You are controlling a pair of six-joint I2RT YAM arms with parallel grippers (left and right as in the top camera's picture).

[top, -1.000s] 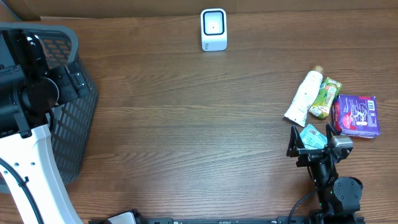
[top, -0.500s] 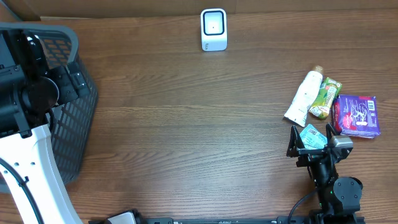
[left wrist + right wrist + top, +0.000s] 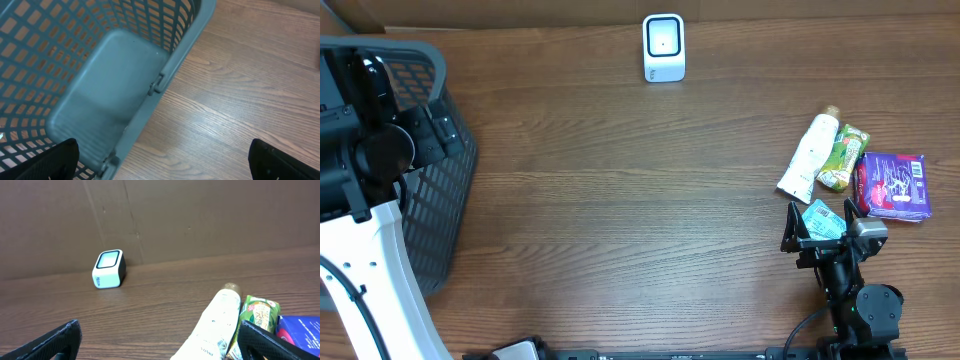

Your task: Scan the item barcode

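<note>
The white barcode scanner (image 3: 663, 47) stands upright at the table's far edge; in the right wrist view the scanner (image 3: 108, 269) faces me from the back left. Four items lie at the right: a white tube (image 3: 809, 155), a green packet (image 3: 842, 158), a purple box (image 3: 893, 186) and a light-blue packet (image 3: 822, 220). My right gripper (image 3: 823, 224) stands open over the light-blue packet, holding nothing. In its wrist view the right gripper (image 3: 162, 342) is wide open with the tube (image 3: 215, 327) and green packet (image 3: 257, 312) just ahead. My left gripper (image 3: 165, 160) hangs open and empty above the basket's corner.
A grey-blue mesh basket (image 3: 445, 175) sits at the table's left edge, with the left arm over it; its rim (image 3: 175, 60) runs diagonally through the left wrist view. A brown cardboard wall (image 3: 200, 215) stands behind the scanner.
</note>
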